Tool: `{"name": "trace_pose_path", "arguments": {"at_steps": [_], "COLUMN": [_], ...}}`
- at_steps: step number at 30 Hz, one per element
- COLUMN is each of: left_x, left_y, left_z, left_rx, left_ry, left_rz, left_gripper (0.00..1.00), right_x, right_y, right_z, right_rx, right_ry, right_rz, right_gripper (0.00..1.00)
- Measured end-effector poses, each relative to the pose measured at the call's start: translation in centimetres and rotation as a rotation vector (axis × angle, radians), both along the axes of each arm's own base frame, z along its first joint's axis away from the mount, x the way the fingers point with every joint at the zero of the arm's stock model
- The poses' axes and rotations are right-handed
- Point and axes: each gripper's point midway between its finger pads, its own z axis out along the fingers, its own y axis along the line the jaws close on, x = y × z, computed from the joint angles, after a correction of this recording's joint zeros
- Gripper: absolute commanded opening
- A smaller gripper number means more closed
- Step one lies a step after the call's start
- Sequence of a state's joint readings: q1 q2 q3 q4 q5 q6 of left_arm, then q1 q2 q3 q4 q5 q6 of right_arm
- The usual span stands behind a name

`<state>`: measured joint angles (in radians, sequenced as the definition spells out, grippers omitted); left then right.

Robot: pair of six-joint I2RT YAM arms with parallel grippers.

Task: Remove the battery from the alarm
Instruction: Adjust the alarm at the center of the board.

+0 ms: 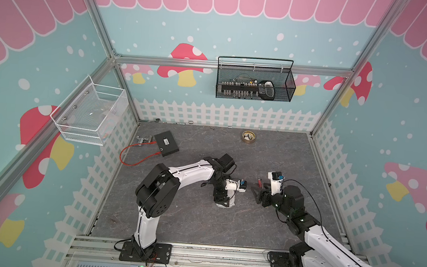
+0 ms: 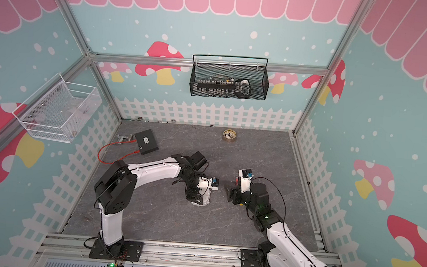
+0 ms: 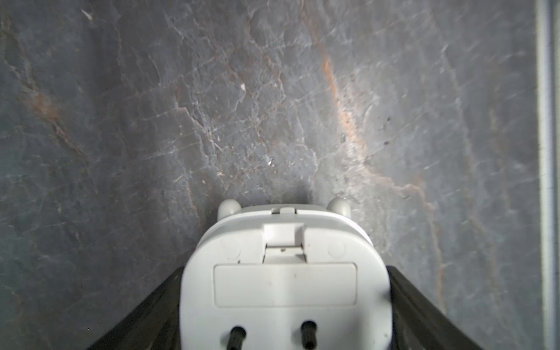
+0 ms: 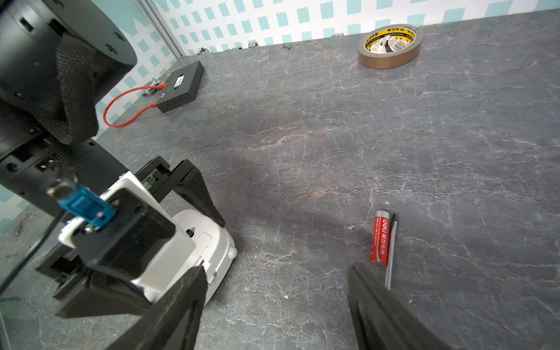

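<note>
The left jaws stood wide, pointing down at the desk [image 4: 333,136], with one of their black fingers [image 3: 136,312] set against each side of the alarm [image 3: 285,288]. They gripped the white case across its width. The alarm sat low at the desk with its plain back turned up toward the wrist camera. That back showed a long rectangular panel outline, a small notch and two dark pegs. Two rounded knobs stuck out at the far edge. In the right wrist view the alarm [image 4: 209,242] showed only in part, under the left arm's camera mount.

The right jaws were open and empty, their fingers [image 4: 381,306] far apart above bare desk.

The battery [image 4: 380,238] was out of the alarm. It lay flat on the desk, well apart from the alarm and just past the tip of one right finger. It had a red wrap with white print and a silvery end. A thin rod [image 4: 391,251] lay along its side, touching it. In both top views the battery [image 1: 259,181] lay just beyond the right jaws.

A tape roll [image 4: 389,45] lay near the back wall. A black box [image 4: 178,88] with a red cable [image 4: 121,106] sat in the far corner.
</note>
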<state>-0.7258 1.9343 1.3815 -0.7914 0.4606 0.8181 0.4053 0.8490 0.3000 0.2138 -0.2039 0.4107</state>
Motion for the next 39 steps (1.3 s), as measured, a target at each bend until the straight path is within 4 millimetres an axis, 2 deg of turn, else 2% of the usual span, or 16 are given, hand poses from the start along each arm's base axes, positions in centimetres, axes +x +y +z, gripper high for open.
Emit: {"name": "trace_pose_path", "arguments": {"at_steps": [3,8,11,14,18,22,26,28,31,35,37,39], "left_x": [-0.6,0.4,1.4,1.6,1.6,0.0,-2.8,-4.1,-6.1,-8.7,-9.5,-9.9], "left_y": [-0.9,-1.6,-1.1,0.3,1.8,2.6,3.8,4.4,5.2,6.5,7.1,7.9], "left_z": [3.3,11.6,15.7,18.1,19.5,18.4,17.4,18.4,21.4,23.9,23.9,23.0], "left_rx": [-0.118,-0.377,-0.507,-0.607,-0.698,-0.717,-0.698,-0.712,-0.763,-0.813,-0.823,-0.823], "left_ry": [0.076,0.240,0.367,0.503,0.649,0.773,0.845,0.830,0.763,0.716,0.718,0.743], "left_rz": [0.055,0.176,0.222,0.228,0.226,0.235,0.260,0.248,0.197,0.157,0.165,0.201], "left_gripper": [0.53,0.50,0.50,0.49,0.41,0.37,0.35,0.35,0.34,0.34,0.34,0.33], "right_x": [0.0,-0.1,-0.5,-1.2,-2.6,-3.4,-1.7,-1.0,-0.9,-3.1,-4.8,-7.4], "right_y": [0.3,0.8,1.0,1.5,2.7,3.8,5.4,6.4,7.6,8.6,9.3,10.5], "right_z": [1.7,5.8,7.3,9.0,11.5,13.7,14.7,14.3,13.7,13.3,13.8,14.6], "right_rx": [-0.007,-0.028,-0.045,-0.059,-0.094,-0.158,-0.245,-0.265,-0.259,-0.200,-0.165,-0.124], "right_ry": [-0.056,-0.210,-0.287,-0.385,-0.538,-0.695,-0.745,-0.723,-0.680,-0.651,-0.668,-0.703], "right_rz": [0.032,0.086,0.121,0.178,0.289,0.397,0.486,0.553,0.663,0.791,0.855,0.942], "right_gripper": [0.78,0.79,0.79,0.80,0.82,0.84,0.83,0.81,0.81,0.82,0.82,0.82]}}
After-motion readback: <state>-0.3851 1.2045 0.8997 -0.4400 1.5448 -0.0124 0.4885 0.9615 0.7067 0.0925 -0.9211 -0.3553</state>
